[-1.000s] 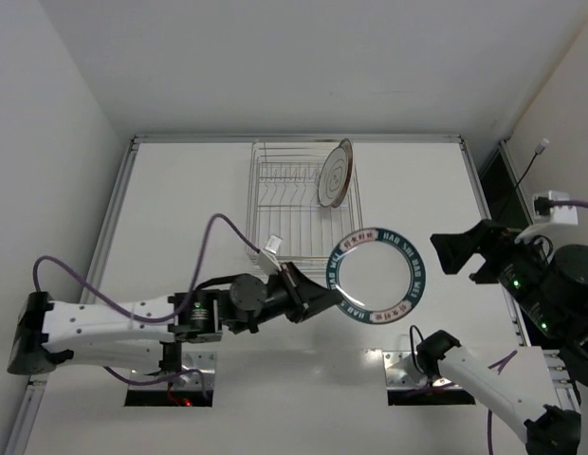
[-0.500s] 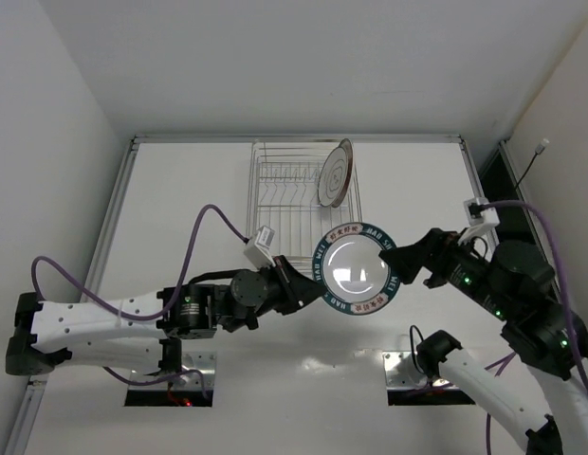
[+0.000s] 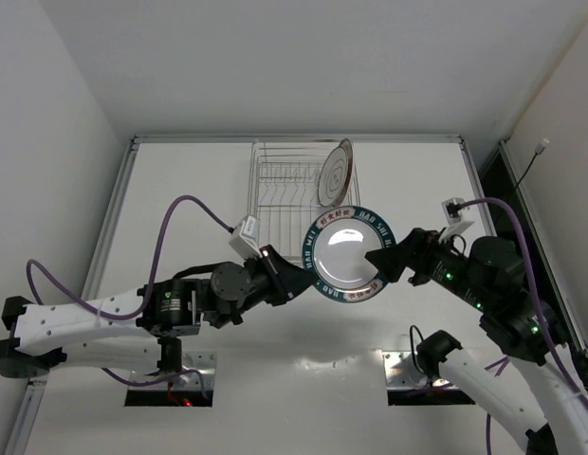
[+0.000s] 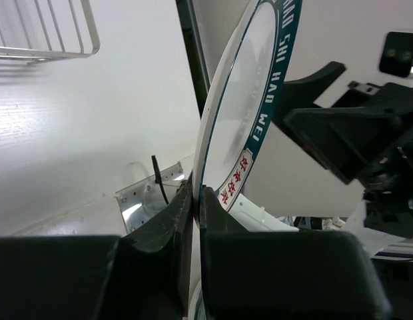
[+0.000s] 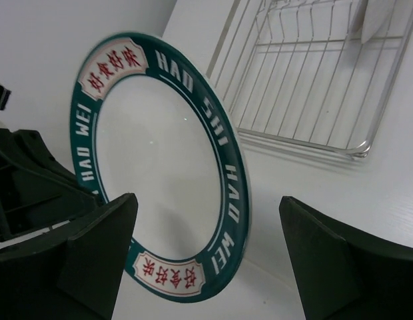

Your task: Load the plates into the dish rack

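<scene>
So we've got the teal-rimmed round plate with lettering (image 3: 348, 254) held up in the air on the near side of the square silver wire dish rack (image 3: 275, 204), our left gripper (image 4: 196, 193) pinched tight on its rim, and our right gripper (image 5: 208, 257) spread wide at the opposite edge.

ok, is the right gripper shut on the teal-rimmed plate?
No, the right gripper stands wide open; only the left gripper pinches the teal-rimmed plate.

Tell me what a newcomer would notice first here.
The teal-rimmed lettered plate hangs tilted in mid-air at centre, pinched at its rim by the left end effector. The right end effector stands open at its other side. Behind, a ringed plate stands in the dish rack.
</scene>
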{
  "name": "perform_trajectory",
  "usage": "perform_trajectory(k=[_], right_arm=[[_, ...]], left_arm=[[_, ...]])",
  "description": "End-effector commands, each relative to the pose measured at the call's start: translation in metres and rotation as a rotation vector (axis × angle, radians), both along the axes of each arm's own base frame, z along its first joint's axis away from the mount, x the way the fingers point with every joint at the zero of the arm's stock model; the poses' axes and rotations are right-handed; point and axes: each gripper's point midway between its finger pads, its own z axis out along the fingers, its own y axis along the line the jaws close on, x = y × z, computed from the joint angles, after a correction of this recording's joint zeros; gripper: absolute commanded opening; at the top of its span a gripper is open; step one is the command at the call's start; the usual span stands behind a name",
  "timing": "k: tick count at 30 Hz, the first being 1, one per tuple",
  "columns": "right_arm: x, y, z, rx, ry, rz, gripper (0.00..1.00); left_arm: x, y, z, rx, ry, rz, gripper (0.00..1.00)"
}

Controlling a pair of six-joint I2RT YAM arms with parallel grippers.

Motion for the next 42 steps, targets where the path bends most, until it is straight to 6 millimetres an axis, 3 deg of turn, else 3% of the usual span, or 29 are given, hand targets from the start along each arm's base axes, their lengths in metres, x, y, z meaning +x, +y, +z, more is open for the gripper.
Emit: perform_trajectory(k=[1, 3, 5, 6, 8, 9, 10, 11, 12, 14, 16, 17, 19, 23, 25, 26, 27, 28, 35, 38, 42], right_arm=[[0.002, 0.020, 0.004, 0.060, -0.046, 0.086, 0.83], [0.003, 0.028, 0.000, 0.083, -0.050, 0.120, 0.76], [0.004, 0.034, 0.013, 0.130, -0.085, 0.138, 0.58], [0.005, 0.034, 0.017, 0.138, -0.100, 0.139, 0.24], [0.012, 0.033, 0.031, 0.150, -0.135, 0.113, 0.00], [0.016, 0.032, 0.035, 0.141, -0.145, 0.101, 0.00], [0.026, 0.028, 0.041, 0.123, -0.163, 0.061, 0.00], [0.041, 0.028, 0.030, 0.049, -0.128, 0.034, 0.00], [0.054, 0.016, 0.049, 0.025, -0.162, -0.054, 0.00], [0.072, 0.005, 0.059, -0.018, -0.154, -0.154, 0.00], [0.107, -0.010, 0.048, -0.113, -0.106, -0.309, 0.00], [0.118, -0.012, 0.057, -0.130, -0.119, -0.347, 0.00], [0.141, -0.015, 0.050, -0.205, -0.107, -0.415, 0.00], [0.202, 0.001, 0.015, -0.354, -0.049, -0.474, 0.00], [0.222, 0.003, 0.021, -0.388, -0.068, -0.525, 0.00], [0.238, 0.002, 0.001, -0.472, -0.034, -0.552, 0.00], [0.243, 0.006, -0.005, -0.507, -0.026, -0.551, 0.00], [0.253, 0.008, 0.003, -0.512, -0.041, -0.572, 0.00], [0.312, 0.031, -0.039, -0.721, -0.026, -0.605, 0.00], [0.330, 0.038, -0.046, -0.745, -0.028, -0.620, 0.00], [0.355, 0.047, -0.078, -0.792, 0.008, -0.620, 0.00]], left_arm=[[0.009, 0.009, 0.049, -0.122, -0.052, 0.043, 0.00], [0.011, 0.010, 0.048, -0.116, -0.057, 0.044, 0.00], [0.011, 0.010, 0.048, -0.116, -0.057, 0.044, 0.00], [0.014, 0.011, 0.043, -0.103, -0.056, 0.053, 0.00], [0.017, 0.013, 0.033, -0.073, -0.050, 0.061, 0.00], [0.024, 0.018, 0.024, -0.035, -0.043, 0.087, 0.01], [0.027, 0.021, 0.016, -0.010, -0.029, 0.097, 0.16], [0.030, 0.026, 0.009, 0.021, -0.025, 0.115, 0.27], [0.035, 0.033, -0.005, 0.091, -0.008, 0.134, 0.38], [0.041, 0.044, -0.018, 0.185, -0.007, 0.174, 0.58], [0.049, 0.062, -0.038, 0.329, 0.019, 0.221, 0.67], [0.054, 0.071, -0.042, 0.371, 0.021, 0.256, 0.72], [0.056, 0.079, -0.045, 0.417, 0.029, 0.274, 0.73], [0.060, 0.096, -0.047, 0.441, 0.022, 0.312, 0.76], [0.062, 0.104, -0.043, 0.424, 0.014, 0.335, 0.80], [0.066, 0.109, -0.040, 0.416, 0.011, 0.359, 0.82], [0.067, 0.113, -0.038, 0.418, 0.003, 0.363, 0.83], [0.067, 0.113, -0.038, 0.425, -0.002, 0.360, 0.83], [0.084, 0.137, -0.039, 0.505, -0.017, 0.435, 0.88], [0.088, 0.136, -0.045, 0.515, 0.000, 0.427, 0.89], [0.096, 0.135, -0.058, 0.525, 0.023, 0.420, 0.89]])
